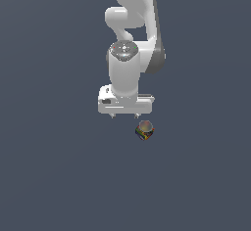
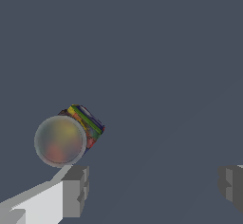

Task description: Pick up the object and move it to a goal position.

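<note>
A flat, dark blue-grey surface [image 1: 54, 176] fills both views. Over it, in the exterior view, stands the white Panda arm [image 1: 130, 39], its links stacked one over another, with a round grey joint cap facing the camera and the broad white hand block beneath it. The gripper [image 1: 124, 116] hangs from that block, only two short finger stubs showing under its edge. In the wrist view the two grey fingers [image 2: 75, 191] are spread wide apart with bare floor between them, holding nothing. The object [image 1: 144, 130] is a small boxy block with striped sides of green, yellow, red and blue and a round brownish bowl-like top. It rests on the surface just beyond the gripper, toward the exterior view's right of the hand's centre and close under the right-hand finger stub. In the wrist view the block [image 2: 69, 135] lies near the tip of one finger, outside the gap between the fingers; whether it touches that finger cannot be told.
</note>
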You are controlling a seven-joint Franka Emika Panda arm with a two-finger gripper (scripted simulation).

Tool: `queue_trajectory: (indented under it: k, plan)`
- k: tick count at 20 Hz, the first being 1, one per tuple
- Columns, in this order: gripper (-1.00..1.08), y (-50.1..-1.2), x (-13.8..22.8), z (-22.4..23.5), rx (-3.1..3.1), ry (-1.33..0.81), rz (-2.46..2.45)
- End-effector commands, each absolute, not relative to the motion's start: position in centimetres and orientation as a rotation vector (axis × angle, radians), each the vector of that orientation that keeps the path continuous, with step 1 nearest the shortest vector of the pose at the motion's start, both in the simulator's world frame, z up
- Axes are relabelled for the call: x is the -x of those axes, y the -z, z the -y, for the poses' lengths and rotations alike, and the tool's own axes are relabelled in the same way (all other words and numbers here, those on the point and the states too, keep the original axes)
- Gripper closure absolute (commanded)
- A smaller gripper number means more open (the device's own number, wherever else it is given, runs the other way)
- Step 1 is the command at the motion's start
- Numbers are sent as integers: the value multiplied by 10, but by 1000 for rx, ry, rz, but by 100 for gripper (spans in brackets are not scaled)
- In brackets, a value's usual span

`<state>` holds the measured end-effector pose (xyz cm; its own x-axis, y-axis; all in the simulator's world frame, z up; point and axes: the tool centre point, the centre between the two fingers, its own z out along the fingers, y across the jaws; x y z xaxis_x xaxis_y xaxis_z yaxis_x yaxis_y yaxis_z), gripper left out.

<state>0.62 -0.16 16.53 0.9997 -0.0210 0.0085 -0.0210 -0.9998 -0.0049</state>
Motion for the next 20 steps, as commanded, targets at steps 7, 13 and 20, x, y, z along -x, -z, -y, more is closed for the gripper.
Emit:
queue_trajectory:
  k: [7,13,20]
  plan:
    - [-92,-162,-6,-4,3135,-13,15]
    - [-92,-161,-6,-6,3134,-24,40]
    - [-92,-159,-6,-10,3135,-23,-21]
